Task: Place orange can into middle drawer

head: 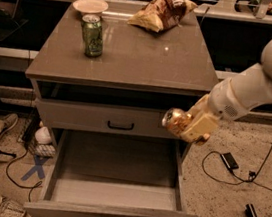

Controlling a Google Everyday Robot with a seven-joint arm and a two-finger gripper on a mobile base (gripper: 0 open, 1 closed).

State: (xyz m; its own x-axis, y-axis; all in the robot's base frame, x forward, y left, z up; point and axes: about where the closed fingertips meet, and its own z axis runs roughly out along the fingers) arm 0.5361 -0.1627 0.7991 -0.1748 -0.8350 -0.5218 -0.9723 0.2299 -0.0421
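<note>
Pincer (190, 126) clasping orange can (174, 120) over right side of middle drawer (114, 194); tall can (92, 36) on cabinet top (142, 63).

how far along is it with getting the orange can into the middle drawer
Done: the middle drawer stands pulled open, and the orange can is clamped in the gripper. In hand: the gripper holds it sideways by the cabinet at its right front corner, roughly above the drawer's right side. Left: move it over the drawer floor, lower it and release.
</note>
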